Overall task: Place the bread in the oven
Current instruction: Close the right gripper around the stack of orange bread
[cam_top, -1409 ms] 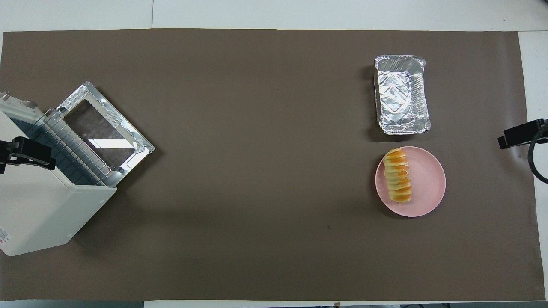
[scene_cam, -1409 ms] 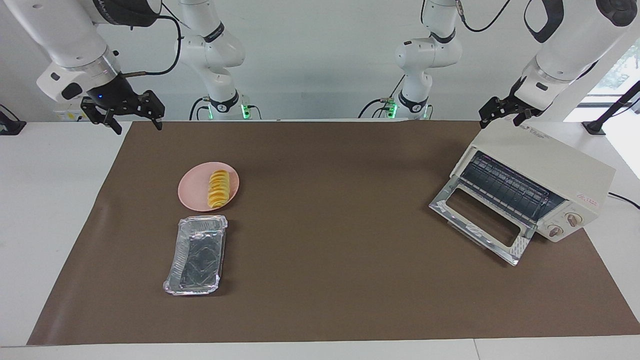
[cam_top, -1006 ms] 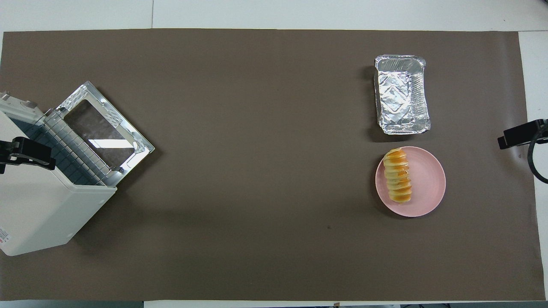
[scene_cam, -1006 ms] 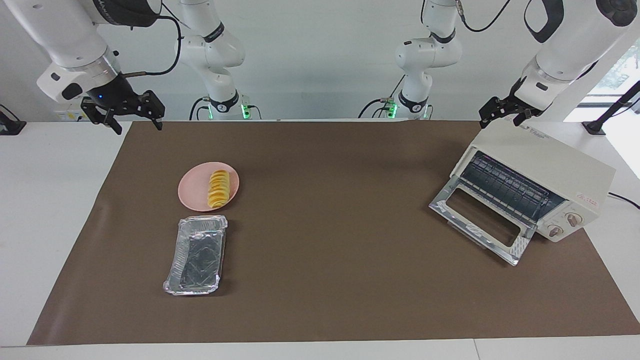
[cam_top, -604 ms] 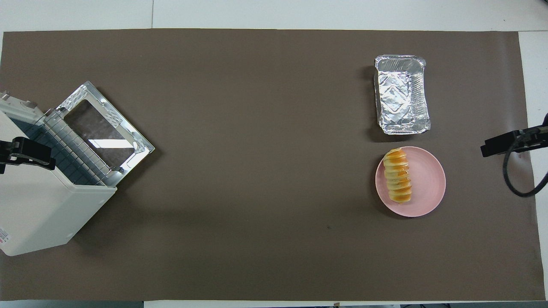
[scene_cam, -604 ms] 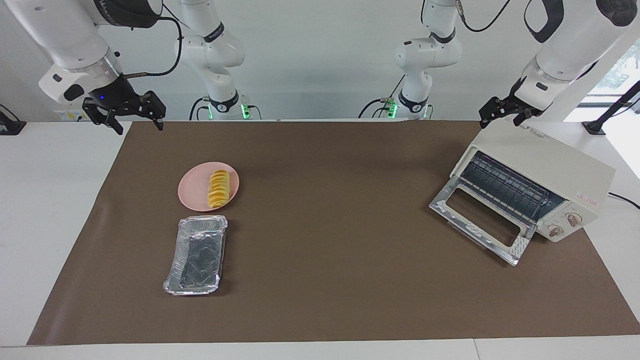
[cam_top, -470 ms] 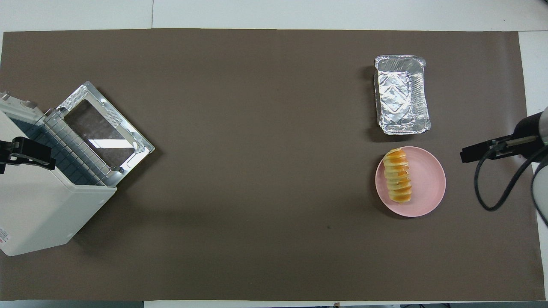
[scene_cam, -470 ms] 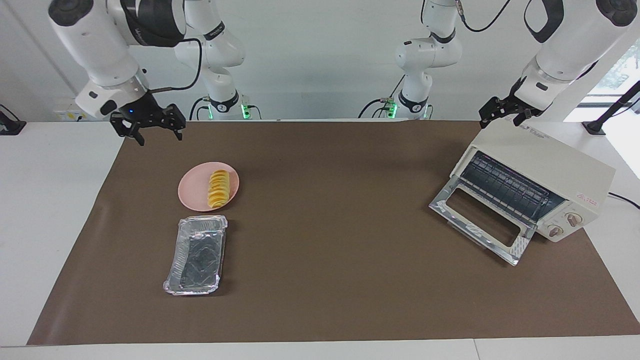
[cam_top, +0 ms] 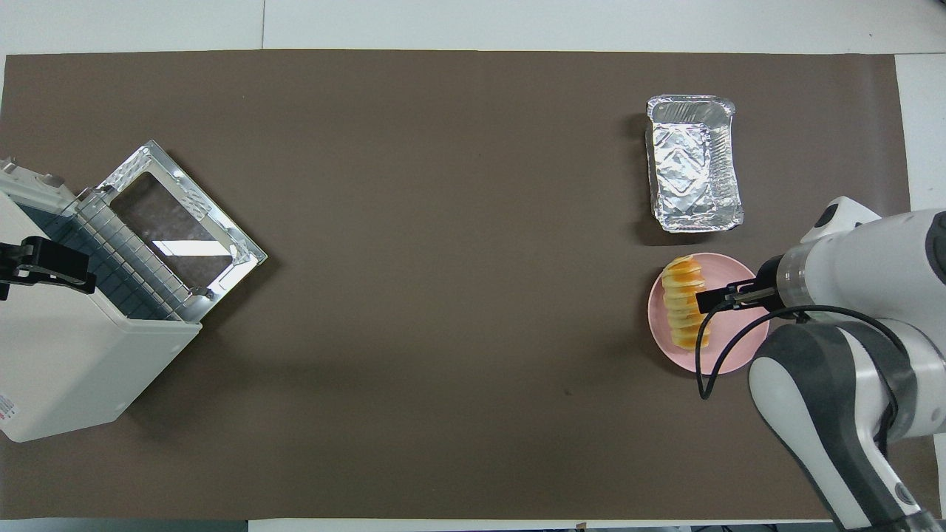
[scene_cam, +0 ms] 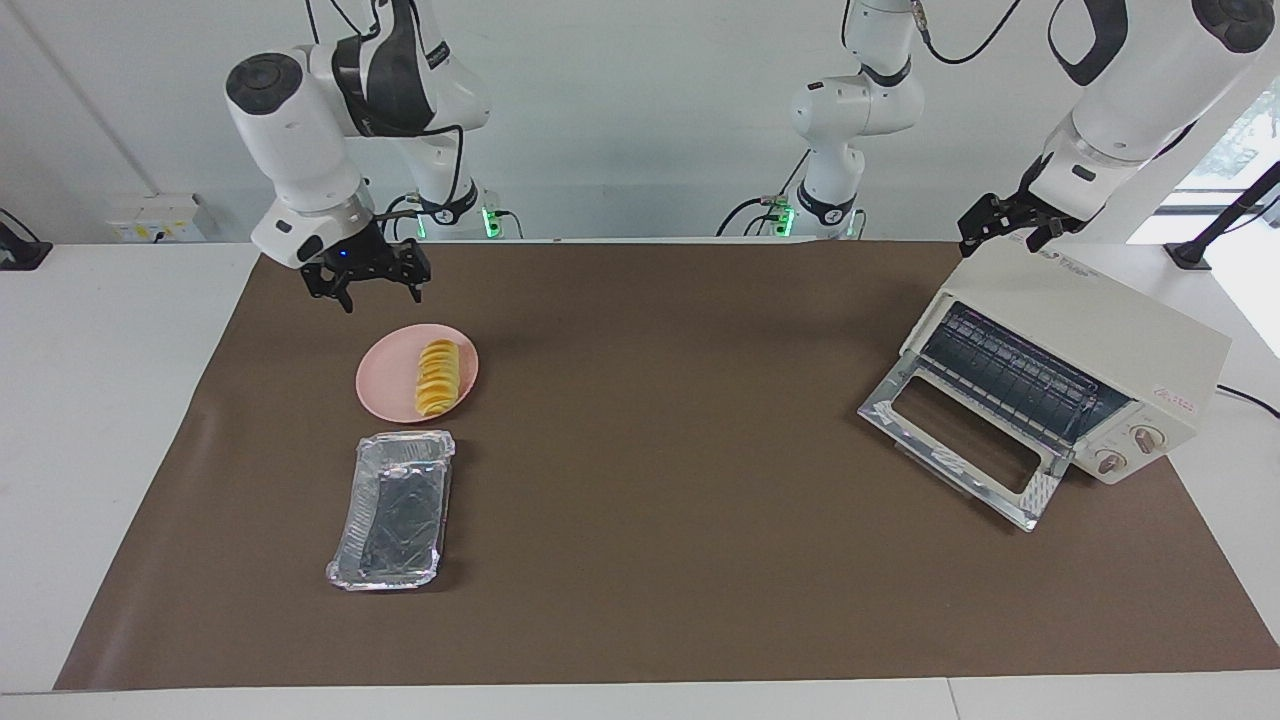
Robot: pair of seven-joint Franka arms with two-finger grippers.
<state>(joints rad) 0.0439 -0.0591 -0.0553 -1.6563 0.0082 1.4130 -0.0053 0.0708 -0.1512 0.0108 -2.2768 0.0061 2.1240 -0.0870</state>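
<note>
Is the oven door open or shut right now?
Open. The oven's door is dropped down flat in front of it, leaving the wire rack inside exposed.

Right gripper (scene_cam: 382,296) raised, fingers (scene_cam: 346,298) apart; left gripper (scene_cam: 1012,236) raised, waiting, open.
</note>
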